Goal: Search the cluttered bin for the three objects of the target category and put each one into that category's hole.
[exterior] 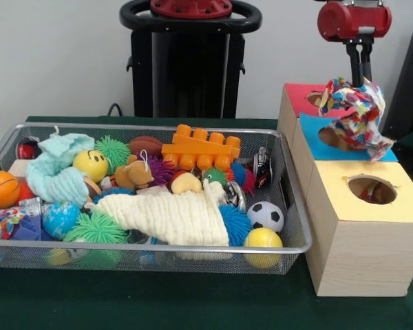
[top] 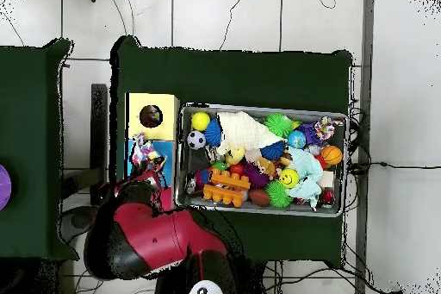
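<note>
My gripper (exterior: 360, 81) is shut on a white polka-dot cloth (exterior: 356, 115), which hangs above the blue-topped box (exterior: 311, 128). In the overhead view this cloth (top: 141, 149) shows just off the arm's end. The yellow-topped box (exterior: 361, 234) stands in front of it. Its round hole (exterior: 372, 189) shows something colourful inside, and the hole also shows in the overhead view (top: 151, 116). The wire mesh bin (exterior: 158, 127) lies to the left, full of toys. Another polka-dot cloth (exterior: 0, 221) lies at the bin's left end and shows in the overhead view (top: 325, 127).
A red-topped box (exterior: 297, 93) stands behind the blue one. In the bin are a cream muslin cloth (exterior: 172, 216), a mint-green cloth (exterior: 55, 168), an orange brick (exterior: 201, 148), several balls and spiky toys. The pedestal (exterior: 186, 62) stands behind the bin.
</note>
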### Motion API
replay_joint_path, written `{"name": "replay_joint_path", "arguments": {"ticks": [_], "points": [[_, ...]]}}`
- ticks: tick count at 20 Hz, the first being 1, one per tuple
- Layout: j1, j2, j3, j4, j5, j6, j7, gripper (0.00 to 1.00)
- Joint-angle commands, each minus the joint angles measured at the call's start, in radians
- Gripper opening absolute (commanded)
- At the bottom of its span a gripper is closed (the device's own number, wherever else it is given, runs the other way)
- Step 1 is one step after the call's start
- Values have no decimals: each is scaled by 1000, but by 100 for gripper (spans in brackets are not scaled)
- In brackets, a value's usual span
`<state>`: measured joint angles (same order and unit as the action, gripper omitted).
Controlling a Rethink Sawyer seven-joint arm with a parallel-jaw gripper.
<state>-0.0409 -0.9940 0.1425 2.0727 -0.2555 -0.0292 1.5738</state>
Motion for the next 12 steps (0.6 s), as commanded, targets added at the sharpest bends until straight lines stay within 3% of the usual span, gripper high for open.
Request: {"name": "replay_joint_path", "arguments": {"ticks": [1, 12], "points": [[17, 21, -97, -81, 73, -58, 206, 0], [112, 49, -202, -138, 153, -84, 195, 0]]}}
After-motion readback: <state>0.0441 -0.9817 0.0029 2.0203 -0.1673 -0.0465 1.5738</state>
